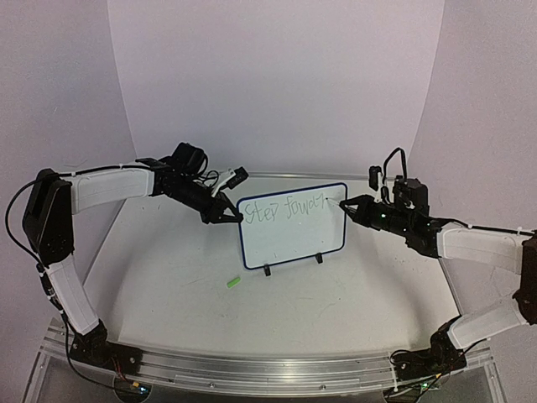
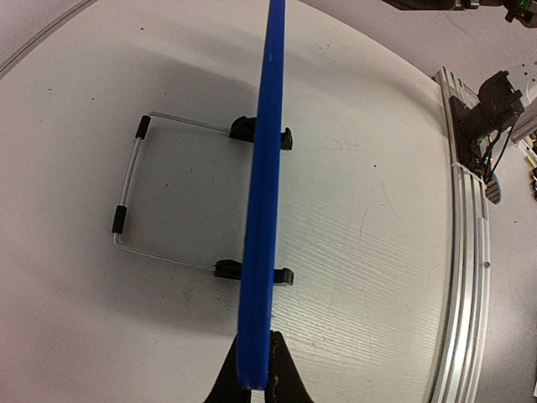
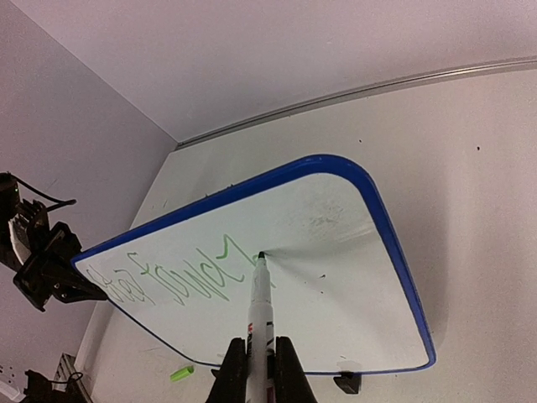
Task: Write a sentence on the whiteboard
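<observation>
From where I stand, the right gripper (image 1: pixel 356 206) (image 3: pixel 256 363) is clamped tight on a marker (image 3: pixel 258 306). The barrel pokes out past the fingers and the dark tip presses on the whiteboard (image 1: pixel 294 242) (image 3: pixel 336 277), high up near the board's right edge. There is small dark print on the white barrel, too tiny for me to read.

Across from it, the left gripper (image 1: pixel 228 217) (image 2: pixel 254 371) is pinched shut on the board's blue frame (image 2: pixel 262 210) at the upper left edge. In the left wrist view both fingers sit on either side of the rim.

The whiteboard stands near the middle of the table (image 1: pixel 159 277), leaning back a little. It is propped on two black clip feet (image 1: pixel 267 270) (image 2: pixel 239 128) with a wire stand (image 2: pixel 120 219) reaching out behind it.

The sentence (image 1: pixel 289 206) (image 3: pixel 180 277) runs along the top of the board in thin green strokes. I can make out "Step" and then something like "forwar", with the last letters ending at the marker tip. The last letters are too loosely drawn to be sure of. Below that line the board is bare white.

A small bright green cap-like piece (image 1: pixel 233 283) (image 3: pixel 181 373) lies on the table just in front of the board's lower left corner, apart from it.
</observation>
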Available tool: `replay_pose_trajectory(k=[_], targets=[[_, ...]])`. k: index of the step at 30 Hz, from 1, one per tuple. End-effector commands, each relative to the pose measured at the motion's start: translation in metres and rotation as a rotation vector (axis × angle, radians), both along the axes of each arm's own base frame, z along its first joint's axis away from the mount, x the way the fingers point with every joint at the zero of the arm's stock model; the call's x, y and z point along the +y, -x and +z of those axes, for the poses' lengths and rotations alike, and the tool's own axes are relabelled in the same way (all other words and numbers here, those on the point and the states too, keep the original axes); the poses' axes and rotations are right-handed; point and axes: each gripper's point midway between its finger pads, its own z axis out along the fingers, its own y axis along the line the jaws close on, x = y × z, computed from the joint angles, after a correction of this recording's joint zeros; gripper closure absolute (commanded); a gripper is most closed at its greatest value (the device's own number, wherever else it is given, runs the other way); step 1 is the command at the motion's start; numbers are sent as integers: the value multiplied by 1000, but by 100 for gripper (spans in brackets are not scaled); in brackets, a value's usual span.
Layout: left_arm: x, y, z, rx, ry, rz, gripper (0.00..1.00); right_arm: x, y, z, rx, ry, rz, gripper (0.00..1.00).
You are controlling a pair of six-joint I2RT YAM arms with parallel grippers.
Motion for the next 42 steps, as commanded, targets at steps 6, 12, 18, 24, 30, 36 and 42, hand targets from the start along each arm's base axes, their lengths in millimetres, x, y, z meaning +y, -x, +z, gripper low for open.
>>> replay_pose_trajectory(k=[6, 12, 18, 24, 30, 36, 42], targets=[[1, 0, -10, -11, -54, -3, 100, -4, -4, 22, -63, -26, -25, 100], [2, -2, -11, -15, -62, 6, 100, 0, 10, 33, -76, -34, 32, 100], [1, -1, -11, -10, -59, 2, 100, 0, 30, 31, -63, -30, 101, 100], [1, -1, -12, -7, -59, 2, 100, -6, 33, 25, -41, -54, 188, 100], [1, 0, -12, -7, -59, 1, 100, -15, 22, 21, -29, -64, 214, 100], [1, 0, -13, -6, -60, 1, 100, -21, 9, 22, -34, -69, 204, 100], [1, 0, -12, -7, -60, 0, 100, -27, -1, 24, -47, -74, 177, 100]])
